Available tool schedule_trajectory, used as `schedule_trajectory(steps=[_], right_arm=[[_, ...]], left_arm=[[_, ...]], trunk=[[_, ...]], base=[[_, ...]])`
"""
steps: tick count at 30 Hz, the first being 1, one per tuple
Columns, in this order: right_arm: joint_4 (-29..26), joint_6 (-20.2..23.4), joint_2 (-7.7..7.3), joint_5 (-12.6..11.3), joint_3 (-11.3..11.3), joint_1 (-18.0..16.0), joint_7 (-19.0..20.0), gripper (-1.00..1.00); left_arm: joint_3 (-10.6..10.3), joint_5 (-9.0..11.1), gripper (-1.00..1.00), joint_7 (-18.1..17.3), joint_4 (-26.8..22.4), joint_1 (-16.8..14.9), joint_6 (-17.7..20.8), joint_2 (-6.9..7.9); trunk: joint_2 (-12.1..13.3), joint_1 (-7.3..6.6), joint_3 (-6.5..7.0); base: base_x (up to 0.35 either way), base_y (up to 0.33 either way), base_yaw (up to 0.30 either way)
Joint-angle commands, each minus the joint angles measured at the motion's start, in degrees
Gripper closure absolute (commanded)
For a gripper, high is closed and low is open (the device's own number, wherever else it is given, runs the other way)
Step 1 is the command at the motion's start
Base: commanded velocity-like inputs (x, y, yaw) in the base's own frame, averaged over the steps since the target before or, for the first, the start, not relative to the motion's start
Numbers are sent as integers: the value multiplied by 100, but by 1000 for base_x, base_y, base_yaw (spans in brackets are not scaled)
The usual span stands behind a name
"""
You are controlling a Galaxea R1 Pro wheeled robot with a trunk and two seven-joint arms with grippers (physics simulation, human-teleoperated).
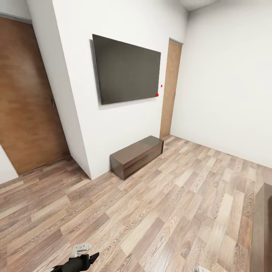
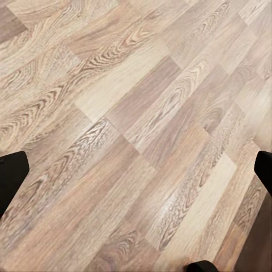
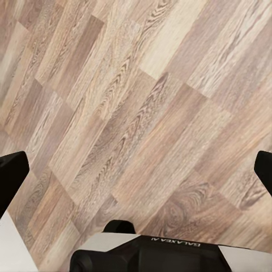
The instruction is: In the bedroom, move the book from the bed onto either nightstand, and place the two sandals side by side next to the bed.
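Ahead of us a dark television (image 1: pixel 127 70) hangs on the white wall above a low brown cabinet (image 1: pixel 136 156), doors either side. Our left gripper (image 2: pixel 136 170) and right gripper (image 3: pixel 136 170) hang spread wide, empty, over plank floor (image 1: pixel 158 211).
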Motion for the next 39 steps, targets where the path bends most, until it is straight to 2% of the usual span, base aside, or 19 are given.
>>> schedule_trajectory(steps=[1, 34, 39], right_arm=[[5, -21, -3, -37, 48, -5, 17, -100], [5, -21, -7, -37, 48, -5, 17, -100], [5, -21, -7, -37, 48, -5, 17, -100]], left_arm=[[41, -61, -100, -8, 5, -5, -32, 2], [41, -61, -100, -8, 5, -5, -32, 2], [41, -61, -100, -10, 5, -5, -32, 2]], trunk=[[34, -21, 9], [1352, -743, 599], [1352, -743, 599]], base=[[0, 0, 0], [0, 0, 0], [0, 0, 0]])
